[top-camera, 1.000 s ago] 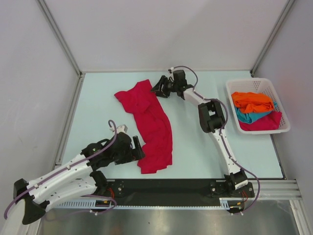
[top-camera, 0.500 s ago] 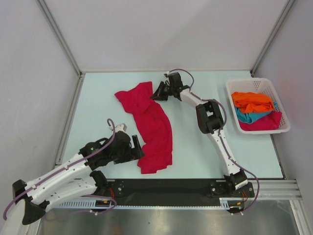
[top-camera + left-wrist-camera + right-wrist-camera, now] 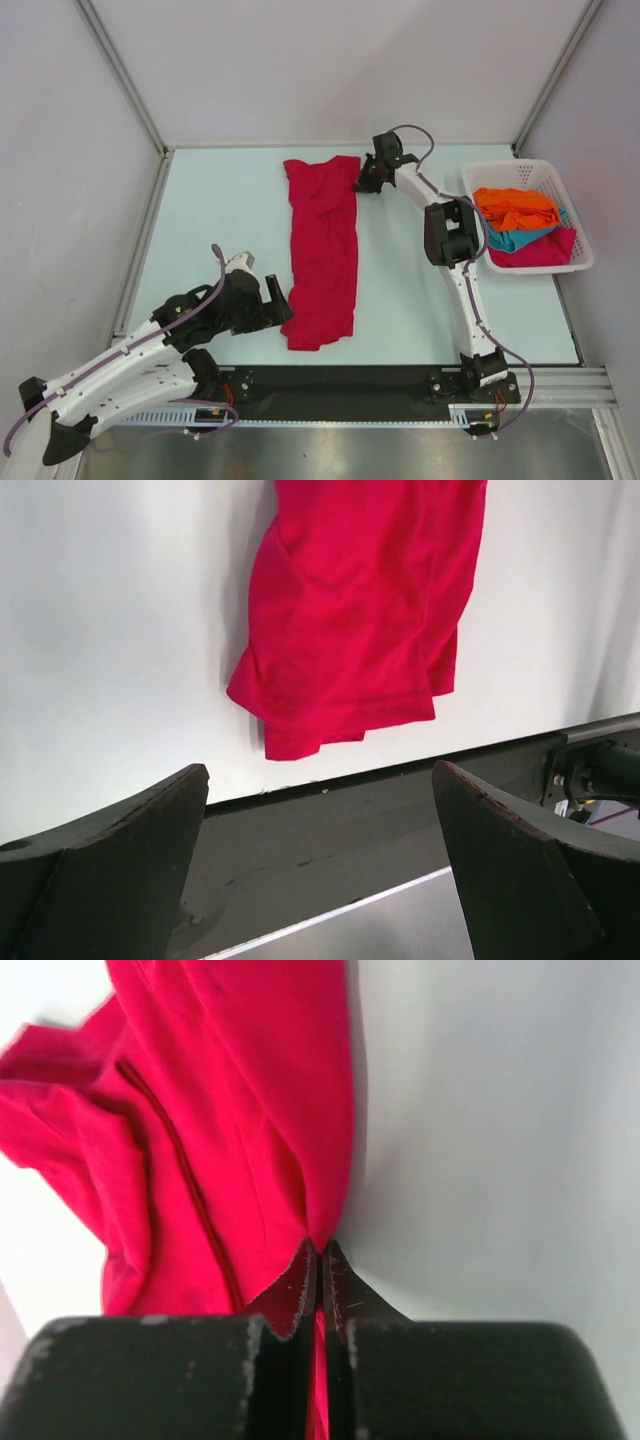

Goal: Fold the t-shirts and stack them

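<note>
Pinched tight at its far right corner between the closed fingers of the right gripper (image 3: 364,183): crimson t-shirt (image 3: 322,250), laid out as one long strip from near the far edge of the table (image 3: 210,220) to just short of the black rail (image 3: 340,380), with bare surface along both long sides. Spread wide and holding nothing: left gripper (image 3: 278,300), just beside the near left hem. Heaped in the white basket (image 3: 530,168) at the right edge, well apart: orange t-shirt (image 3: 515,205), teal t-shirt (image 3: 505,240) and more crimson cloth, under plain grey walls (image 3: 330,70).
</note>
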`<action>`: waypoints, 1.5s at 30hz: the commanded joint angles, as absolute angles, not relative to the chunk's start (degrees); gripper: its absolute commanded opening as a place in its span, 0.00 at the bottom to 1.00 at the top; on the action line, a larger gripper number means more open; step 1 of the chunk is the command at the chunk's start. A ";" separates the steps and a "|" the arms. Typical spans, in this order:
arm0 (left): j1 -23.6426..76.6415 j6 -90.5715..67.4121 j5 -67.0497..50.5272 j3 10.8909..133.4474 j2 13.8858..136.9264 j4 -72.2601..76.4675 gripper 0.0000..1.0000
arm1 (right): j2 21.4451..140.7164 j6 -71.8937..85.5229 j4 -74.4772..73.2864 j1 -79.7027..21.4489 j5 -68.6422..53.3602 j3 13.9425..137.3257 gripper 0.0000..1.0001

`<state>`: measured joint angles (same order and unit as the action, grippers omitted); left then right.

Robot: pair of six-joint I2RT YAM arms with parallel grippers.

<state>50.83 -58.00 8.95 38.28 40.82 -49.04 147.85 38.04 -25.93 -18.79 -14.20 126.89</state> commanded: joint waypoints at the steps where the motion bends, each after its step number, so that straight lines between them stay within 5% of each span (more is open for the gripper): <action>1: 50.54 -57.83 9.76 38.58 39.29 -48.51 0.99 | 151.69 33.58 -36.20 -17.49 -10.36 137.09 0.03; 4: 50.54 -57.66 9.58 38.50 38.94 -48.43 1.00 | 154.51 33.31 -35.86 -16.62 -15.55 139.48 0.25; 9: 50.54 -57.39 9.14 37.62 38.76 -47.11 1.00 | 148.65 32.08 -30.94 -16.79 -16.17 135.27 0.36; 16: 50.54 -56.60 7.21 37.44 41.92 -42.99 1.00 | 139.59 29.10 -32.78 -17.05 -11.96 134.40 0.38; 26: 48.96 -55.55 3.43 37.62 50.62 -37.97 0.99 | 108.32 29.79 -23.74 -25.04 -8.44 89.15 0.39; 34: 40.10 -49.40 0.53 39.46 55.45 -35.69 1.00 | 94.84 38.05 -16.18 -34.71 -13.18 59.02 0.41; 45: 36.39 -47.46 -4.91 39.20 62.04 -29.98 0.99 | 86.14 38.67 -19.07 -36.39 -11.78 49.57 0.47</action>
<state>36.95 -49.34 -1.98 37.63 59.96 -34.20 90.21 37.65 -20.58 -36.05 -12.40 50.54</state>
